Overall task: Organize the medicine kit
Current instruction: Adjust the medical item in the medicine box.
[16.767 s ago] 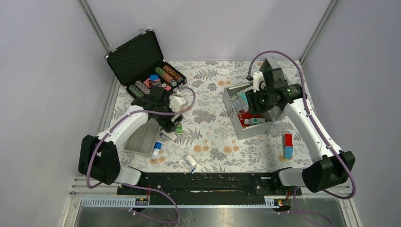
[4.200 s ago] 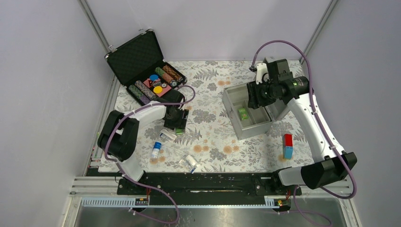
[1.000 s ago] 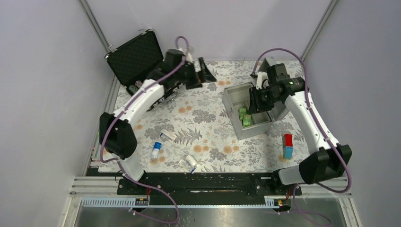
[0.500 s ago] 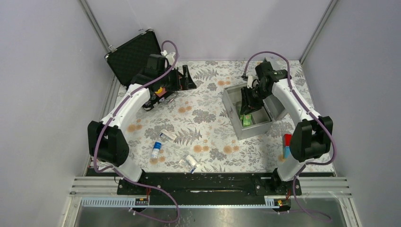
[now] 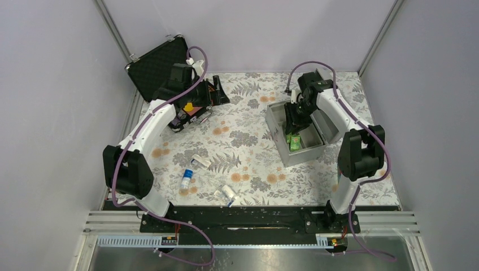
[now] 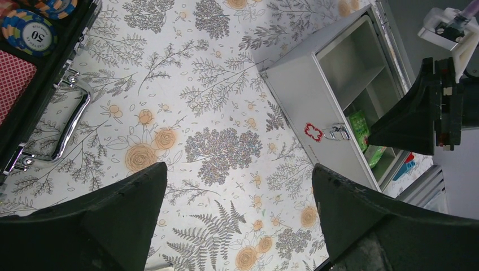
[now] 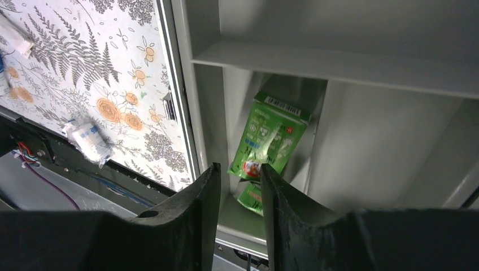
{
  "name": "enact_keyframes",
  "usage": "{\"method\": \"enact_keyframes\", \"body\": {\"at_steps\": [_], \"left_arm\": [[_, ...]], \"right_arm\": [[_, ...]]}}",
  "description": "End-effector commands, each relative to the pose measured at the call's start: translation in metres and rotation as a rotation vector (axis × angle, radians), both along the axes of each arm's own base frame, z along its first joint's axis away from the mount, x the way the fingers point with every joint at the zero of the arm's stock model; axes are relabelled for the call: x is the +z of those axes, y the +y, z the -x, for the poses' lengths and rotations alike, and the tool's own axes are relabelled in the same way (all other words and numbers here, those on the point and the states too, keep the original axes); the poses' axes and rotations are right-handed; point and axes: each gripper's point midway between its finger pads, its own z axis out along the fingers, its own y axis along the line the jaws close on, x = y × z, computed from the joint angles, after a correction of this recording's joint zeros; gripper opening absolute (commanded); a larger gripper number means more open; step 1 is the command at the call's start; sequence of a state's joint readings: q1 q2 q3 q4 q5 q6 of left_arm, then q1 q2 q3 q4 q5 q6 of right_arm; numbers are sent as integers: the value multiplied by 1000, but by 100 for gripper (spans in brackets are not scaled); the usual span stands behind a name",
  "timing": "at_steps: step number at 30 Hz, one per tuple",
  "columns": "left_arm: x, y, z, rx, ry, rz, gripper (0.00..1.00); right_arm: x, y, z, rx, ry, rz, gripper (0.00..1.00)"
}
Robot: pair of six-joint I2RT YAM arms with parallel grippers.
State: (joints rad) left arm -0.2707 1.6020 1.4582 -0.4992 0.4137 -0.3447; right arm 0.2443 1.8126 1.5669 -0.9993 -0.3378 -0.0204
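Observation:
The medicine kit (image 5: 281, 139) is a silver-grey metal box, lid open, at the right middle of the flowered table; the left wrist view shows its red-cross front (image 6: 305, 107). Two green packets (image 5: 294, 141) lie in its near compartment. One green packet (image 7: 272, 138) leans on the inner wall (image 7: 367, 141), the other (image 7: 252, 201) lies under it. My right gripper (image 5: 294, 119) hangs over that compartment, part-way open (image 7: 238, 169), its tips just short of the leaning packet, nothing clamped. My left gripper (image 5: 218, 94) is wide open (image 6: 237, 186) above bare table beside the black case.
The black foam-lined case of chips (image 5: 159, 71) stands open at the back left, its handle (image 6: 70, 121) near my left fingers. A white-and-blue bottle (image 5: 186, 180), a small box (image 5: 199, 162) and a gauze bundle (image 5: 227, 193) lie near the front.
The left arm drew back left from the table's middle toward the black case, gripper still open. The right arm swung its elbow in while its gripper stayed over the kit's green packets.

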Motion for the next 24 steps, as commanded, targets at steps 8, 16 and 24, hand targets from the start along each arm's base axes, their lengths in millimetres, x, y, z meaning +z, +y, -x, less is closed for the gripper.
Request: {"method": "enact_keyframes", "body": {"at_steps": [8, 16, 24], "left_arm": [[20, 14, -11, 47, -73, 2, 99], [20, 17, -8, 51, -71, -11, 99], [19, 17, -10, 53, -65, -4, 99]], "right_arm": [[-11, 13, -19, 11, -1, 7, 36], [-9, 15, -54, 4, -66, 38, 35], [22, 19, -60, 31, -144, 27, 35]]}}
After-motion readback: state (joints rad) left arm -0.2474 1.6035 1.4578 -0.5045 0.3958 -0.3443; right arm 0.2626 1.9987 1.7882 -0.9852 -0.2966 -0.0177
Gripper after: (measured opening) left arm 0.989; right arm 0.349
